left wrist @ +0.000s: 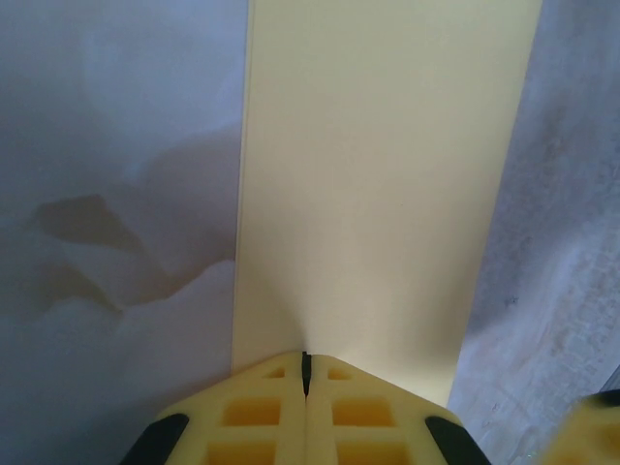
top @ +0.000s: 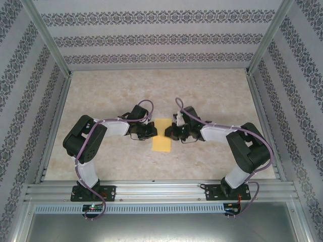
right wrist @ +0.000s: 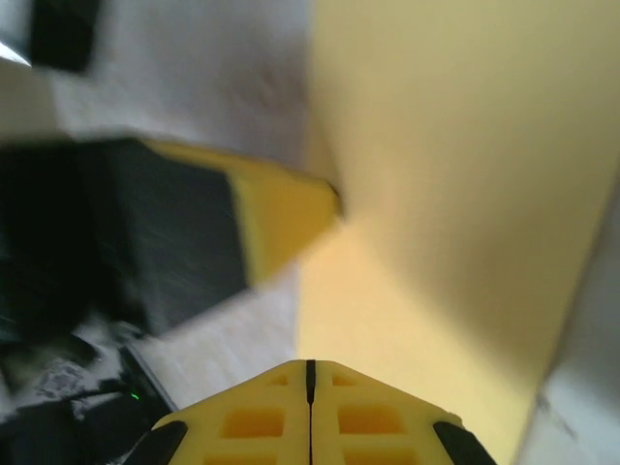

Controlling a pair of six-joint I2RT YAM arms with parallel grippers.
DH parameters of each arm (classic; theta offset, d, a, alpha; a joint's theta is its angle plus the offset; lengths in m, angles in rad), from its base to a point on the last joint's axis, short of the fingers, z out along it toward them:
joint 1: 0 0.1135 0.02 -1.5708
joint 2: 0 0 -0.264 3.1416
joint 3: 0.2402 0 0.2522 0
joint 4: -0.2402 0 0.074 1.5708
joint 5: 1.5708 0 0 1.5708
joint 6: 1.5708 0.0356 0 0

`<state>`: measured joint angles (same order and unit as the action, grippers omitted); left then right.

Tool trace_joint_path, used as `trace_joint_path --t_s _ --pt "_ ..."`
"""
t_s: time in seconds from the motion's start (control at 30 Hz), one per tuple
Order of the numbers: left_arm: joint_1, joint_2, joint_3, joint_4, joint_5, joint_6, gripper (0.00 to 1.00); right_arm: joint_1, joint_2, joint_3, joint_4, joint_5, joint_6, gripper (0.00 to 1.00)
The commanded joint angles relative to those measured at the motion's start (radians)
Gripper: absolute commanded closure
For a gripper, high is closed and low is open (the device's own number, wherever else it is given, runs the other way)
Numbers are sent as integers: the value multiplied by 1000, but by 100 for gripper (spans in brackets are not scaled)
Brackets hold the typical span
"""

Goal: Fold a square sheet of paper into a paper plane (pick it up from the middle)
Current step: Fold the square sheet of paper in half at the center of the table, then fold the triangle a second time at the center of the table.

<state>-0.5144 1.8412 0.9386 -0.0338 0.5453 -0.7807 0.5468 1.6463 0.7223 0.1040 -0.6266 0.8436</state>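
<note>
The square sheet of paper (top: 161, 135) lies flat in the middle of the table, showing as a narrow yellow rectangle, long side running away from me. A paper plane is out of view. My left gripper (top: 153, 132) is shut, its tips on the sheet's left edge. In the left wrist view the left gripper (left wrist: 305, 358) has its jaws pressed together over the near edge of the sheet (left wrist: 378, 174). My right gripper (top: 169, 134) is shut at the sheet's right edge. The right wrist view shows the right gripper (right wrist: 310, 363) closed over the paper (right wrist: 455, 194), with the left gripper's fingers (right wrist: 281, 213) touching the far edge.
The marbled tabletop (top: 217, 96) is fenced by patterned walls and metal posts (top: 48, 38). An aluminium rail (top: 161, 189) carries both arm bases at the near edge. Both arms bend inward, elbows (top: 83, 138) out toward the sides.
</note>
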Motion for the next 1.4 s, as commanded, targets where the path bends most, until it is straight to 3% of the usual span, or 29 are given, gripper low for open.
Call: trace_joint_path --t_s 0.0,0.33,0.57,0.7,0.77,0.87,0.93,1.0,1.03,1.17,1.37 --pt "-19 9 -18 -74 -29 -10 100 40 -12 -60 79 52 39 93" --pt "-20 12 -14 -81 -31 -2 100 48 72 -180 122 87 51 94" --pt "-21 -12 -11 -90 -25 3 100 46 -71 -113 14 108 10 92" --pt "-28 -70 4 -109 -29 11 99 53 -217 -25 -169 245 -89 92" --pt "-35 -104 7 -125 -41 19 99 77 -325 1 -250 380 -136 91" --pt "-39 -161 0 -146 -77 28 95 108 -500 11 -338 601 -197 78" --pt "-38 -203 -24 -140 -115 24 92 102 -605 -18 -343 714 -210 58" --pt "-38 -237 -47 -129 -150 19 91 93 -682 -63 -359 814 -159 45" --pt "-38 -250 -55 -127 -165 16 90 90 -721 -108 -332 865 -95 47" --pt "-33 -270 -73 -133 -218 1 89 -2 -825 -273 -92 704 -108 41" --pt "-24 -317 -106 -67 -242 -33 88 -65 -741 -233 -139 568 -46 33"
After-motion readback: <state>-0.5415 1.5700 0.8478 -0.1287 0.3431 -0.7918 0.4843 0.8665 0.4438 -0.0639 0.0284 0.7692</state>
